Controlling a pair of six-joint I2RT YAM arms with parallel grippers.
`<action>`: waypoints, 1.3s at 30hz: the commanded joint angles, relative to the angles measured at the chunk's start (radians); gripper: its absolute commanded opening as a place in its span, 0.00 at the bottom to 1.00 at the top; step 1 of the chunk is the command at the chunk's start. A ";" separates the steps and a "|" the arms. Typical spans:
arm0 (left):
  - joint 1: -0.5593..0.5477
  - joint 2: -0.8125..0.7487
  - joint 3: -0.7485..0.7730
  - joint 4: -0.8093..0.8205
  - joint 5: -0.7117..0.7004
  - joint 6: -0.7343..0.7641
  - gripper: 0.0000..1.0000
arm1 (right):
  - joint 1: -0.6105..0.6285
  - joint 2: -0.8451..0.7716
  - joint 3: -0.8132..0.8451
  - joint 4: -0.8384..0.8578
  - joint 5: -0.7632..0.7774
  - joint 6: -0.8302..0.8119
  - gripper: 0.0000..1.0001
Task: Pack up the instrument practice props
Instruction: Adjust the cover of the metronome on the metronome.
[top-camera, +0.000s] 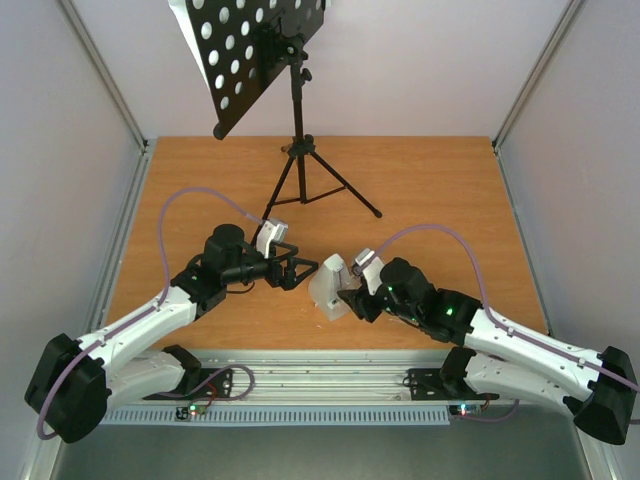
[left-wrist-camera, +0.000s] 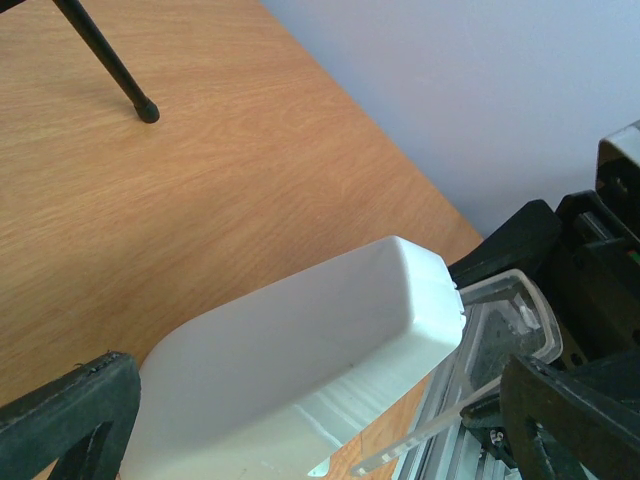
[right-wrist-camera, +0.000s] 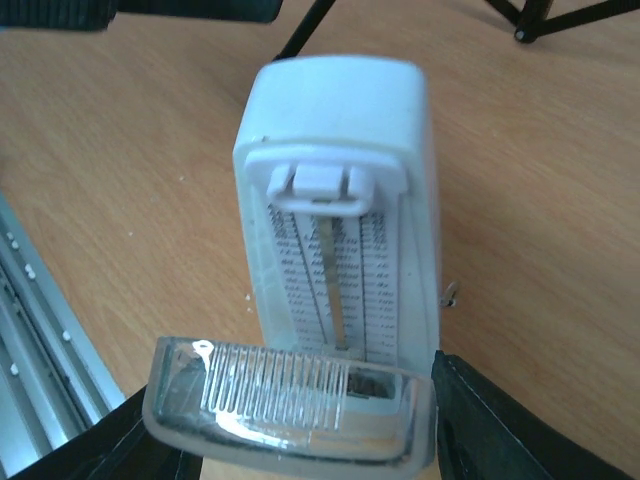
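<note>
Left tool (top-camera: 303, 271): jaws at full spread and holding nothing, fingertips just beside the metronome (top-camera: 327, 290) with no contact visible. In its wrist view the white body lies between the two fingers.

Right tool (top-camera: 352, 296): jaws part closed on the transparent cover (right-wrist-camera: 285, 405), one finger at each end of it.

Metronome: small white pyramid case with rounded edges, standing on the surface (top-camera: 430, 190) between the two tools, directly ahead of the right one. Its open face is turned to the right tool. That face shows a printed scale in columns, a thin pendulum rod (right-wrist-camera: 330, 280) down the middle and a small white clip at the top.

Cover: clear plastic, ribbed. Its top edge is tilted off the case toward the right tool. Cannot tell whether its lower edge is still seated.

Music stand (top-camera: 296, 100): black tripod standing well beyond both tools at the far side of the surface. Its black desk (top-camera: 250, 50) has round holes and is tilted.

Sheet of music (top-camera: 185, 30): white, on the desk, only an edge showing.
</note>
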 joint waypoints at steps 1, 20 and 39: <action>0.006 0.003 0.024 0.044 0.004 0.008 0.99 | 0.005 -0.002 0.004 0.070 0.030 -0.010 0.52; 0.006 -0.004 0.024 0.037 0.003 0.010 0.99 | 0.005 0.073 0.021 0.153 0.011 -0.016 0.52; 0.006 -0.004 0.028 0.031 0.004 0.015 0.99 | -0.052 0.081 0.012 0.150 -0.079 -0.064 0.52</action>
